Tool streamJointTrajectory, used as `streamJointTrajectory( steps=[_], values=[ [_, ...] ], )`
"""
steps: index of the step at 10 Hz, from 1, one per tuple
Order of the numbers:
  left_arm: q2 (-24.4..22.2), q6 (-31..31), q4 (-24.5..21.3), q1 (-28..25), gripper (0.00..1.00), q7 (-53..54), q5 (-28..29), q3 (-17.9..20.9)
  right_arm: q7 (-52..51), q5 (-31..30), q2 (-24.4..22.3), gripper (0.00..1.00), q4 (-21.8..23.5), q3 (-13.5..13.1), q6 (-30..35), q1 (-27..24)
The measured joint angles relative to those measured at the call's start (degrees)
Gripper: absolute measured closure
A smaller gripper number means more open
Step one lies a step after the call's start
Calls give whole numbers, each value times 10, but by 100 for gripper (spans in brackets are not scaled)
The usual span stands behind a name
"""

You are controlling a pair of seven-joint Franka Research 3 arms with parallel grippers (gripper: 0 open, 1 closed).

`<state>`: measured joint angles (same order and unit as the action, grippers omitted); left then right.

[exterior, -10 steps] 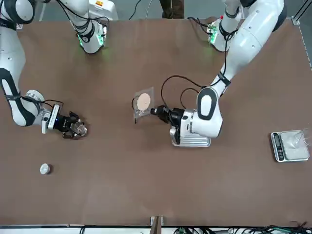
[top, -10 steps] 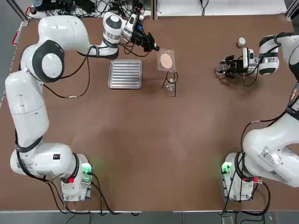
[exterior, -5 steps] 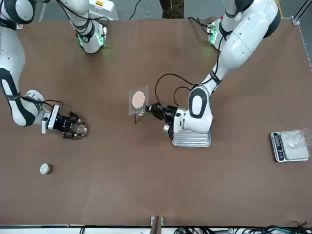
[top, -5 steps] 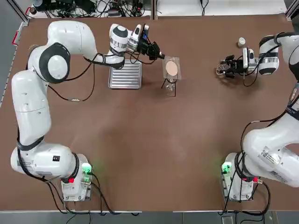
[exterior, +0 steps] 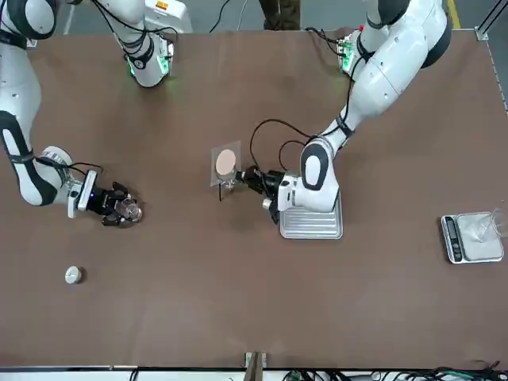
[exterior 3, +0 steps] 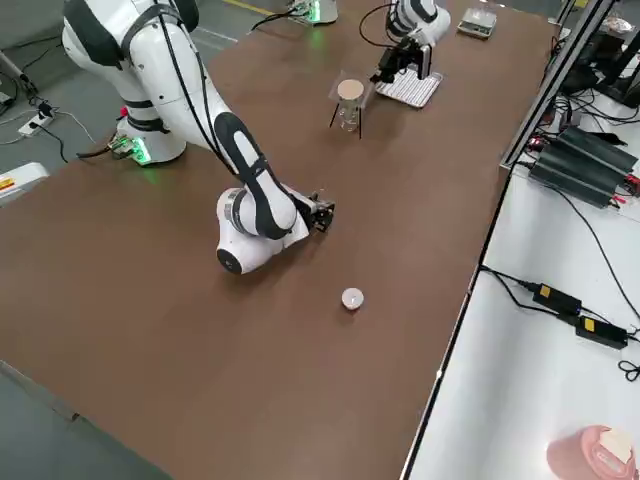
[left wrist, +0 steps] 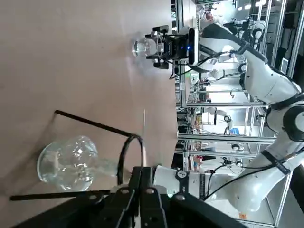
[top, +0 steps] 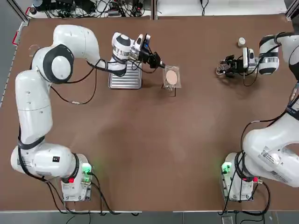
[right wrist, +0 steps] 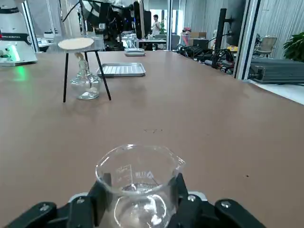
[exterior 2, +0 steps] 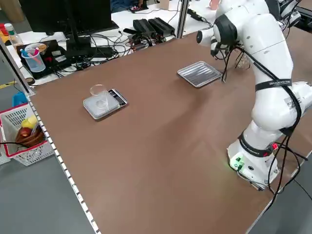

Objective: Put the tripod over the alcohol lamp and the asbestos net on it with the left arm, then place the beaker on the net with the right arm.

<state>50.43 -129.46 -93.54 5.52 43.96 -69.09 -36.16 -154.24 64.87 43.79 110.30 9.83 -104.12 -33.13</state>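
From overhead, the asbestos net [top: 171,77] hides the alcohol lamp and most of the tripod [top: 174,90]. In the right wrist view the beaker [right wrist: 138,185] is cut off at its base by the picture's edge.

The top view looks straight down on the table [top: 149,154], arm bases at its lower edge, the tripod [top: 171,86] above centre. The front view faces the robot from across the table, so the tripod [exterior: 226,182] sits left of centre. The left side view looks diagonally from far off; the right side view has the tripod [exterior 3: 347,110] at its far end. The left wrist view sits close against the tripod [left wrist: 95,152]; the right wrist view sees the tripod [right wrist: 85,71] from table level, farther away.
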Motion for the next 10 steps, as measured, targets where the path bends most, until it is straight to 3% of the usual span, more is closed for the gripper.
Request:
streamJointTrajectory(
  steps=[7,10],
  values=[
    [1,-3,-6,-5,85,12,0,0,0,0,0,42,-1,0,0,0],
    [1,-3,-5,-3,85,12,0,0,0,-1,0,42,-2,0,0,0]
  ],
)
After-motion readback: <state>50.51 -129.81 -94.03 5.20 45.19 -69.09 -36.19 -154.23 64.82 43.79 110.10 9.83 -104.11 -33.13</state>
